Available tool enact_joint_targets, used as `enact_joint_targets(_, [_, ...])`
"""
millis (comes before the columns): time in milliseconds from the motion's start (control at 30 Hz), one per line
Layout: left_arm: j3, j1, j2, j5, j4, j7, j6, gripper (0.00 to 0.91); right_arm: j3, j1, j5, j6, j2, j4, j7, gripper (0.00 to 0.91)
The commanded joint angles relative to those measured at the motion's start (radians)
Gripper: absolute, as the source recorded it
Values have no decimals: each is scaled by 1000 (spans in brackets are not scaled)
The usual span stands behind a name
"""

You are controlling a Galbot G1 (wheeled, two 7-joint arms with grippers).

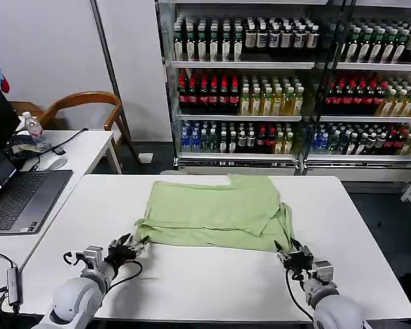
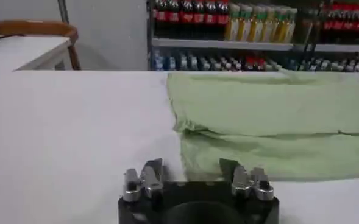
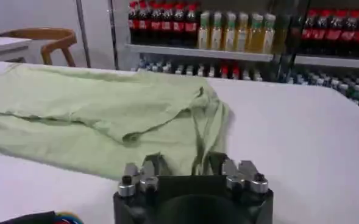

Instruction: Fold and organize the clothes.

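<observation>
Nearest the head camera sit both grippers, low at the table's near edge: the left gripper [image 1: 130, 245] at the near-left corner of the shirt [image 1: 216, 212], the right gripper [image 1: 292, 255] at its near-right corner. Each claw has just closed, pinching the shirt at its corner.

That light green shirt lies partly folded across the middle of the white table [image 1: 192, 281], an upper layer laid over a lower one, with the near hem running between the two claws. No printed patch or buttons show on the upturned side.

Judging by the pose, the step in hand is pinching the two near corners. Doing it well means taking both layers at each corner, low against the table, and lifting evenly so the hem stays straight.

From the right wrist, the shirt [image 3: 106, 115] bunches into a ridge at that corner, a rumple the head view flattens. From the left wrist, the shirt [image 2: 270, 122] shows its folded edge stepped back from the hem.

Beyond the table stand a laptop [image 1: 17, 199], a wooden chair [image 1: 89, 103] and shelves of bottles [image 1: 260, 89].
</observation>
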Motion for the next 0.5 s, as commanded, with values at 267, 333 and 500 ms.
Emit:
enact_joint_targets(267, [28, -20, -11, 20, 8, 1, 20, 40, 9, -14, 26, -4, -8, 13, 3, 0])
enact_joint_targets(333, [32, -20, -11, 20, 3, 4, 21, 40, 11, -13, 27, -4, -9, 13, 3, 0])
enact_joint_targets(500, [28, -2, -3, 22, -16, 13, 21, 40, 35, -23, 29, -3, -20, 26, 4, 0])
